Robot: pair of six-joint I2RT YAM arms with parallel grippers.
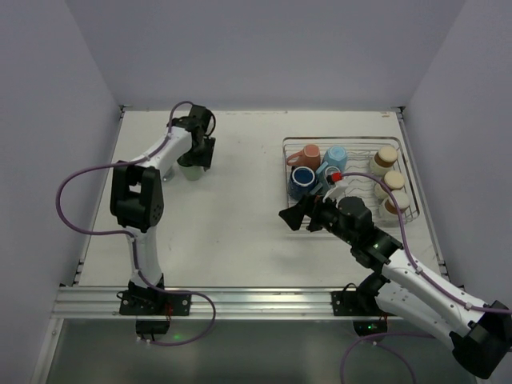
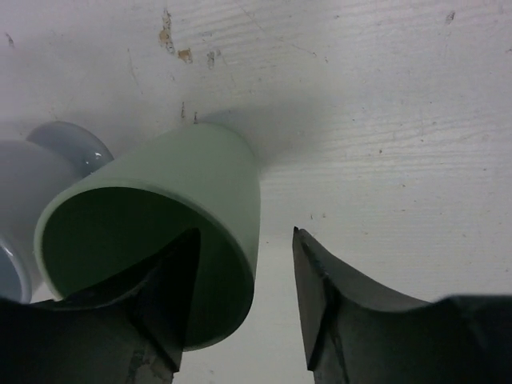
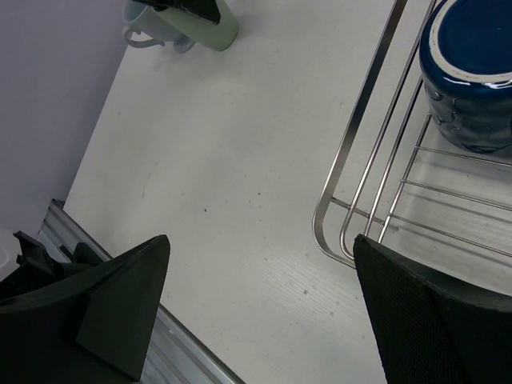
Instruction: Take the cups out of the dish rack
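Left hand (image 2: 244, 234), open astride the green cup (image 2: 200, 168), should lift straight up; right hand (image 3: 260, 240) open at 7 o'clock of rack (image 3: 358, 106).

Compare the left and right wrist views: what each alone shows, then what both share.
Left wrist only: the inside of the green cup, one finger of the left tool in it. Right wrist only: a corner of the rack, a dark blue cup in it, the rail. Both: the green cup, a pale cup beside it, the table.
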